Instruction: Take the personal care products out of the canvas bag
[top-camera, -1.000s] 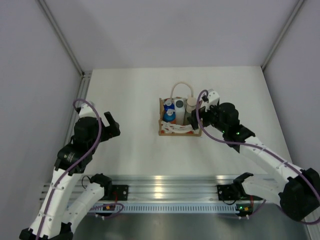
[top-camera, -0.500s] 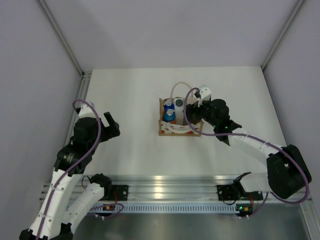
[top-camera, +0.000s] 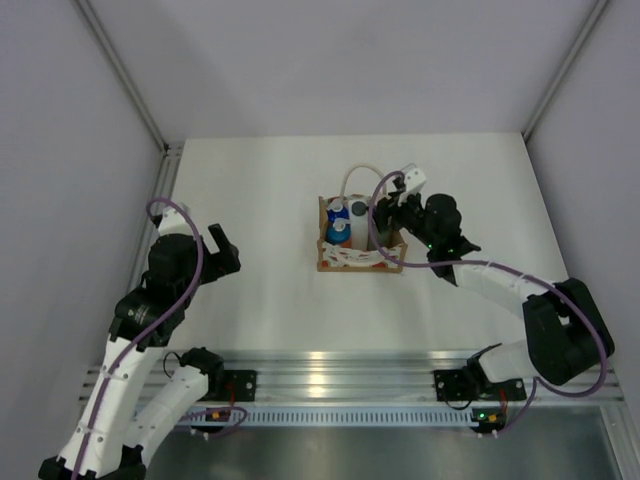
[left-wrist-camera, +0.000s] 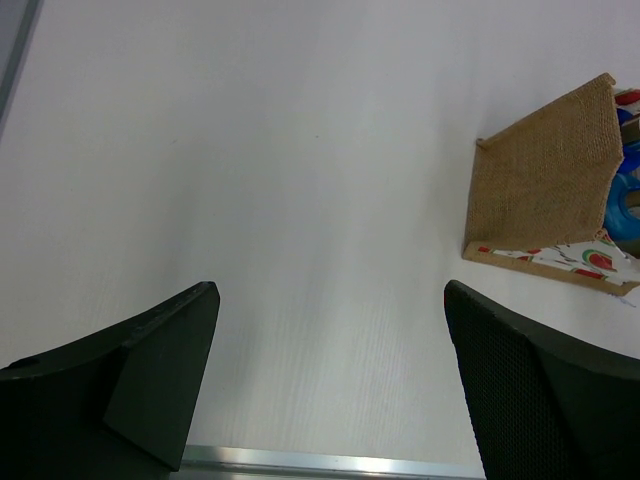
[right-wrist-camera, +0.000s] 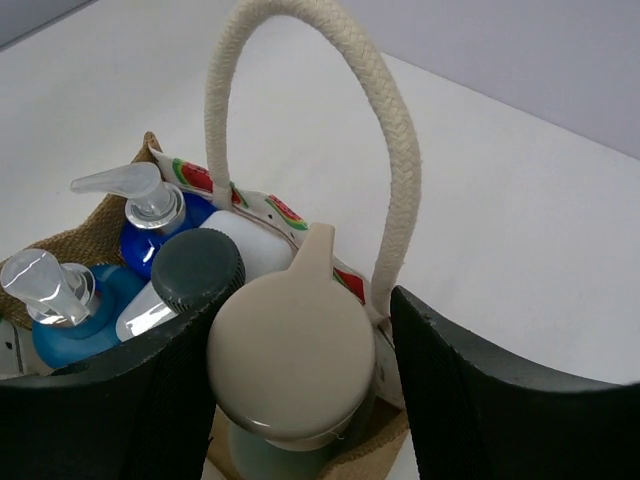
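The canvas bag (top-camera: 350, 260) stands upright mid-table, its cream loop handle (right-wrist-camera: 385, 120) rising over it. In the right wrist view it holds the grey-green bottle with the cream cap (right-wrist-camera: 290, 350), the whitish bottle with the grey cap (right-wrist-camera: 198, 270) and two blue-topped pump bottles (right-wrist-camera: 150, 205) (right-wrist-camera: 55, 300). My right gripper (right-wrist-camera: 300, 335) is closing at the bag's right end, its fingers (right-wrist-camera: 500, 400) on either side of the cream-capped bottle, the right finger beside the handle's base. In the top view the right gripper (top-camera: 385, 220) hides that bottle. My left gripper (left-wrist-camera: 330, 300) is open and empty, well left of the bag (left-wrist-camera: 545, 190).
The white table (top-camera: 260, 190) is walled by grey panels on both sides and at the back. A metal rail (top-camera: 330, 375) with both arm bases runs along the near edge. The left gripper (top-camera: 222, 250) hovers near the table's left side.
My right gripper has moved away from the bases and slightly left, from beside the bag to over its right end, around the cream-capped bottle. The left arm has not moved.
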